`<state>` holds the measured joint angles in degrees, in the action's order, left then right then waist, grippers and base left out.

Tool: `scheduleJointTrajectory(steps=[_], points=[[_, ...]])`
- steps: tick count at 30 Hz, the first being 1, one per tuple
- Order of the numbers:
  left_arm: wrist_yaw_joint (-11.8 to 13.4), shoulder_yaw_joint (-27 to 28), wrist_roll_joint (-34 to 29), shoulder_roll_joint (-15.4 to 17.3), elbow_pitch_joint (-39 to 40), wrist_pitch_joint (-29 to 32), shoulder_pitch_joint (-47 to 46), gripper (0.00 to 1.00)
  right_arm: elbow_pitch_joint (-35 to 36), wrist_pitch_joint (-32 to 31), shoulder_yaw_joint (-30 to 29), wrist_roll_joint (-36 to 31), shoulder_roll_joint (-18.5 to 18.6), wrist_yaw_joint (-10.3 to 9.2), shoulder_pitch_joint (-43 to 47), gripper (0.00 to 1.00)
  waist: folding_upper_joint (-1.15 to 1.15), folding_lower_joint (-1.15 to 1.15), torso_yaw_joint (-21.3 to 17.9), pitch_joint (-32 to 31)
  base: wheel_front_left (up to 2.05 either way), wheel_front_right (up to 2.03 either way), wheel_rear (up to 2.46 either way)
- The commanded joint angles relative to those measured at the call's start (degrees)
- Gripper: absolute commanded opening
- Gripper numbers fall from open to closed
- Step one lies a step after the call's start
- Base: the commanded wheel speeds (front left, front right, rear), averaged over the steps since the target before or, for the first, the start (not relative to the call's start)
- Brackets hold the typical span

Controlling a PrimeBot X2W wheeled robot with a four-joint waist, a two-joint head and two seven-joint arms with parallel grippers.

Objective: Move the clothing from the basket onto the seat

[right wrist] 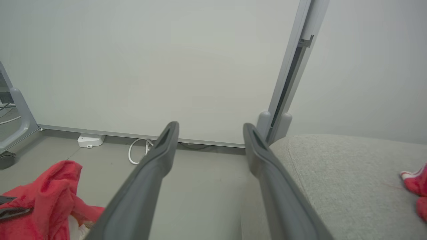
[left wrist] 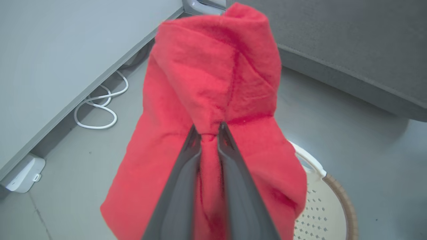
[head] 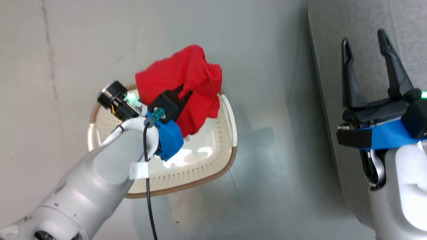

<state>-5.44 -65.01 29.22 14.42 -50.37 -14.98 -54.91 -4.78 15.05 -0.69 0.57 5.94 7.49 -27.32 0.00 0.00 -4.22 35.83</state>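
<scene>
Our left gripper (left wrist: 210, 128) holds the garment (left wrist: 213, 66) pinched between nearly closed jaws, lifted over the basket (head: 200, 180), and the right gripper (head: 363, 37) stands wide and empty at the edge of the seat (head: 367, 20). To carry it well, we think we should keep the pinch firm, raise the cloth until its low folds are clear of the rim, and swing it right over the seat before we open. The garment is bunched; its long axis runs along the fingers (left wrist: 180, 186), one folded end past the tips toward the seat, the loose end drooping back to the basket.
</scene>
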Motion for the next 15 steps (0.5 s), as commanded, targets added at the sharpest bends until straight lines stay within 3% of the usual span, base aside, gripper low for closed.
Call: scheduleJointTrajectory(steps=[1,15], points=[[0.5,1.5,-0.4,0.5,1.9,-0.3,1.5,0.0,-0.5,0.2,-0.4,0.3,0.5,0.01,1.6,1.0,0.0,0.0,2.1,-5.4,0.0,0.0,0.0],[1.2,12.7,-3.2,-0.8,14.6,-0.3,9.3,0.0,-3.3,0.2,-0.1,1.1,0.3,0.01,9.8,1.0,0.0,0.0,3.0,-18.7,0.0,0.0,0.0]])
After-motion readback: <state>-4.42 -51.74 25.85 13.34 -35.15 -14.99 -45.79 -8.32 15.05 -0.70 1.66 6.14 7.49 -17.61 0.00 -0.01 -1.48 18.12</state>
